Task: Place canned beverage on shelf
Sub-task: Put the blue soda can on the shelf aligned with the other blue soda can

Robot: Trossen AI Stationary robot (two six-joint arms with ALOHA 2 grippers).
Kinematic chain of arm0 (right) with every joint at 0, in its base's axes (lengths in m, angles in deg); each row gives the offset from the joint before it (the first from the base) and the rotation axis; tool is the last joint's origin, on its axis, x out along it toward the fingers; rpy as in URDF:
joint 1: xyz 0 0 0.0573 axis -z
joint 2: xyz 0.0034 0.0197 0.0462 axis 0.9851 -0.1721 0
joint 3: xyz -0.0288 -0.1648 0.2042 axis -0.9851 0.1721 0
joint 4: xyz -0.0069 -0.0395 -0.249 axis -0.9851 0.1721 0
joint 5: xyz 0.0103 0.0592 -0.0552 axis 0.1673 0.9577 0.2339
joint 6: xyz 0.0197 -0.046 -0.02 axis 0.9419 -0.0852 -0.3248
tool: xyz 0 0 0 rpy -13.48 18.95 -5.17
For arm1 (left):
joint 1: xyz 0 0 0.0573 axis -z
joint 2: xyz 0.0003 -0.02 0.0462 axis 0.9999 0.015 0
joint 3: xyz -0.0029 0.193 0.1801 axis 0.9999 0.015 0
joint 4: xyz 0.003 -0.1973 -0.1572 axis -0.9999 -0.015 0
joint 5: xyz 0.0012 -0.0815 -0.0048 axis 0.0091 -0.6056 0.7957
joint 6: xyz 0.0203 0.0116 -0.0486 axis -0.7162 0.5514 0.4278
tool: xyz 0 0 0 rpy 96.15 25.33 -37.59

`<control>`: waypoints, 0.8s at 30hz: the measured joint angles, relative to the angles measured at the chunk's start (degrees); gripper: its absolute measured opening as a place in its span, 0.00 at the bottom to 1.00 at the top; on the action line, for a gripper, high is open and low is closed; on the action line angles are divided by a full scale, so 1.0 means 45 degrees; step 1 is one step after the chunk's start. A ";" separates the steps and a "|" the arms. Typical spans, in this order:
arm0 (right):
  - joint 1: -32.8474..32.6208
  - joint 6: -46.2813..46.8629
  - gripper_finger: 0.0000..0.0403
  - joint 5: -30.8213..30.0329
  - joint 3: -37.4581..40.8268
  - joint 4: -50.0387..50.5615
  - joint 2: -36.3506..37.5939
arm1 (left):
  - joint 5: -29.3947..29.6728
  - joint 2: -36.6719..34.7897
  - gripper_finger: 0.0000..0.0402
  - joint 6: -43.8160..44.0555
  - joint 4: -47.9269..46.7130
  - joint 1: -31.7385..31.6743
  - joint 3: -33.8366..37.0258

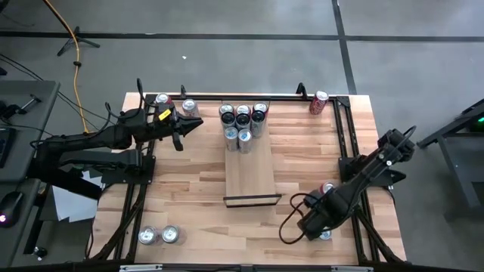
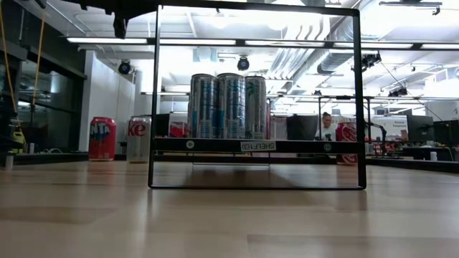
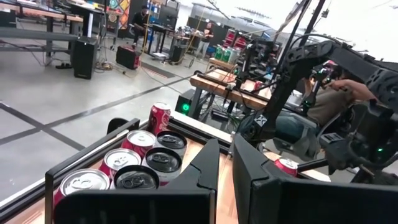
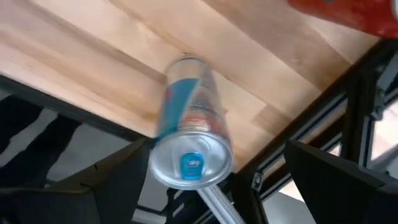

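Note:
A silver-and-blue can [image 4: 189,140] stands upright on the table near its right near corner, also seen in the high view [image 1: 325,235]. My right gripper [image 4: 216,149] [image 1: 311,225] points steeply down over it, open, one finger on each side of the can without touching it. The shelf [image 1: 249,172] is a pale board in the table's middle, with several cans [image 1: 242,121] standing at its far end. My left gripper [image 3: 225,180] [image 1: 180,130] is shut and held level above the table's far left, holding nothing.
A red can [image 1: 327,187] stands just beyond my right gripper. Another red can [image 1: 319,102] is at the far right corner, two cans [image 1: 175,103] at the far left, two [image 1: 160,235] at the near left. A black frame [image 1: 344,143] rims the table.

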 joint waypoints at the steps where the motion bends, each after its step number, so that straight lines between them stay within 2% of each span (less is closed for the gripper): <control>1: -0.0058 0.0128 0.89 0.0082 0.0146 -0.0048 -0.0009 | -0.0001 0.0000 0.00 0.0003 -0.0019 0.0000 0.0000; 4: -0.0329 0.0586 0.89 0.0594 0.0717 -0.0963 -0.0013 | -0.0001 0.0000 0.00 0.0000 -0.0026 0.0000 0.0000; 11: -0.0733 0.1737 0.89 0.0731 0.1774 -0.3203 -0.0038 | 0.0004 0.0000 0.00 -0.0008 -0.0035 0.0000 0.0000; 18: -0.0954 0.2089 0.88 0.0747 0.2060 -0.3538 -0.0038 | 0.0009 0.0000 0.00 -0.0014 -0.0041 0.0000 0.0000; 21: -0.0943 0.2049 0.81 0.0781 0.2060 -0.3537 -0.0038 | 0.0009 0.0000 0.00 -0.0017 -0.0041 0.0000 0.0000; 24: -0.0934 0.1804 0.68 0.1066 0.2055 -0.3713 -0.0019 | 0.0014 0.0000 0.00 -0.0106 -0.0045 0.0000 0.0000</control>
